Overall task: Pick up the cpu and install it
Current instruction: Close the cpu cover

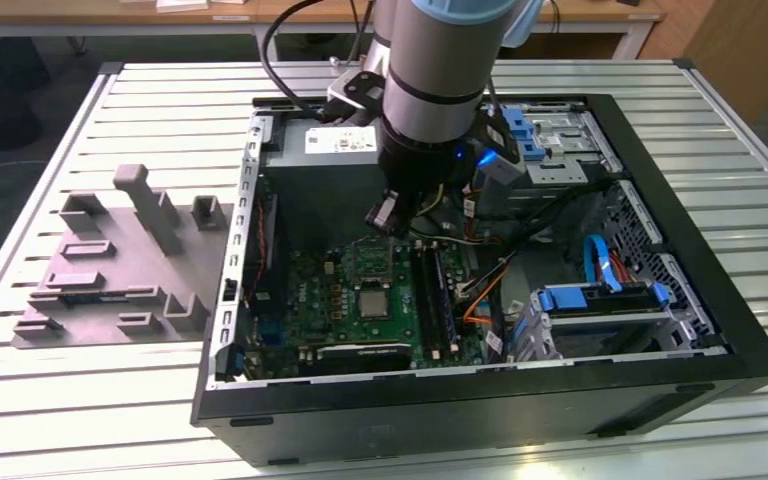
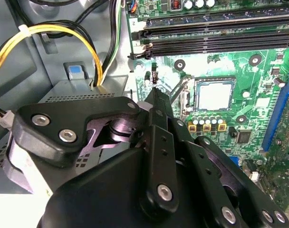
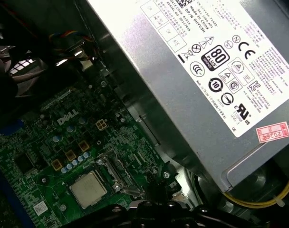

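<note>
The cpu (image 1: 373,302) is a small pale silver square lying flat in its socket on the green motherboard (image 1: 344,320) inside the open computer case. Both wrist views show the cpu (image 2: 214,95) (image 3: 88,189) square in the socket, with a metal retention frame (image 3: 117,171) beside it. My gripper (image 1: 388,215) hangs above the board, off to the side of the socket toward the power supply. In the second wrist view the gripper (image 2: 155,95) points down just beside the socket and touches nothing. I see nothing held at its tip.
The grey power supply (image 3: 206,80) stands close by the gripper, with yellow and black cables (image 2: 49,33) looping beside it. Memory slots (image 2: 216,33) run along one side of the socket. A grey plastic fixture (image 1: 117,270) lies on the slatted table at the exterior view's left.
</note>
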